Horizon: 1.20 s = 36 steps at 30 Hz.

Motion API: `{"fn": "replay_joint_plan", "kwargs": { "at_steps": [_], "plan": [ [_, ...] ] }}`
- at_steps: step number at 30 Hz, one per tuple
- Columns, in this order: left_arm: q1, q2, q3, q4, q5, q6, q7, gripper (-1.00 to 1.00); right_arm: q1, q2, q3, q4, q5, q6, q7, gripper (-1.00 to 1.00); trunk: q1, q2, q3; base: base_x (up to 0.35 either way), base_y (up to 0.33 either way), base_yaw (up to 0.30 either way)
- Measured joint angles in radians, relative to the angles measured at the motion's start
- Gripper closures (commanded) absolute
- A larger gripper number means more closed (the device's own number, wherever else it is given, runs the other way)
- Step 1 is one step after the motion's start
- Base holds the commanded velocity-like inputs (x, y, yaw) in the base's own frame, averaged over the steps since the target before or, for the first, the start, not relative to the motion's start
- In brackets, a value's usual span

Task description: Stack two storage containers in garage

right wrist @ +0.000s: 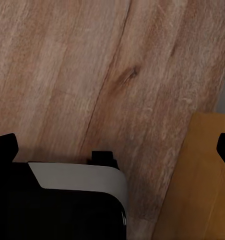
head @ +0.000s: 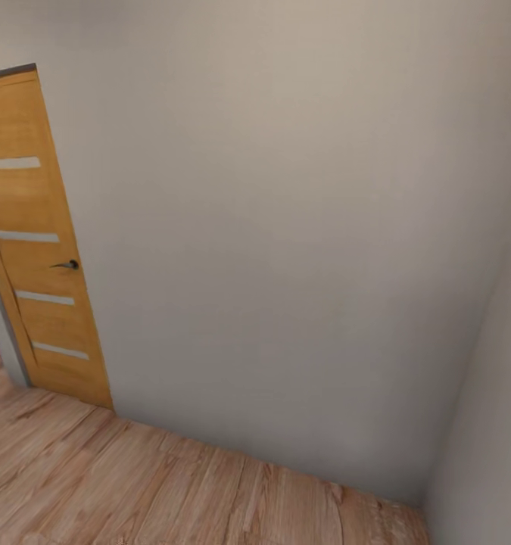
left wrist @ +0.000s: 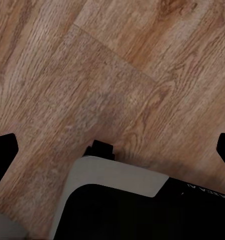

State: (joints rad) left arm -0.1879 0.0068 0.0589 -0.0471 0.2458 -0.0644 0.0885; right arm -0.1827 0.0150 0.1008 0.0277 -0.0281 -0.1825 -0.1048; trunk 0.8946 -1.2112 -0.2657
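The two storage containers are out of view. In the left wrist view my left gripper [left wrist: 115,150] is open, its black fingertips [left wrist: 3,152] wide apart over light wood-plank floor [left wrist: 107,75] with nothing between them. My right gripper [right wrist: 115,150] is open in the same way, its fingertips [right wrist: 3,147] spread above the plank floor [right wrist: 82,75] and holding nothing.
An orange-wood door [head: 39,250] with four glass slats and a dark handle stands at the left of a plain pale wall [head: 285,227]. A second wall [head: 490,424] forms a corner at the right. An orange-wood panel [right wrist: 197,185] lies close beside my right gripper.
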Motion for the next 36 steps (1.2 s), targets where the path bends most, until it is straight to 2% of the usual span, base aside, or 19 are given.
{"fn": "replay_joint_plan", "kwargs": {
  "at_steps": [14, 36],
  "plan": [
    [0.0, -0.001, 0.0, 0.0, 0.0, 0.0, 0.0, -1.0, 0.0, 0.0, 0.0, 0.0, 0.0, 0.0, 0.0, -1.0, 0.0, 0.0, 0.0, 0.012, 0.0, 0.274],
    [0.0, 0.0, 0.0, 0.0, 0.0, 0.0, -0.002, -1.0, 0.0, -0.001, 0.0, 0.0, 0.0, 0.0, 0.002, -1.0, -0.001, 0.0, 0.0, 0.284, 0.0, 0.274]
  ]
}}
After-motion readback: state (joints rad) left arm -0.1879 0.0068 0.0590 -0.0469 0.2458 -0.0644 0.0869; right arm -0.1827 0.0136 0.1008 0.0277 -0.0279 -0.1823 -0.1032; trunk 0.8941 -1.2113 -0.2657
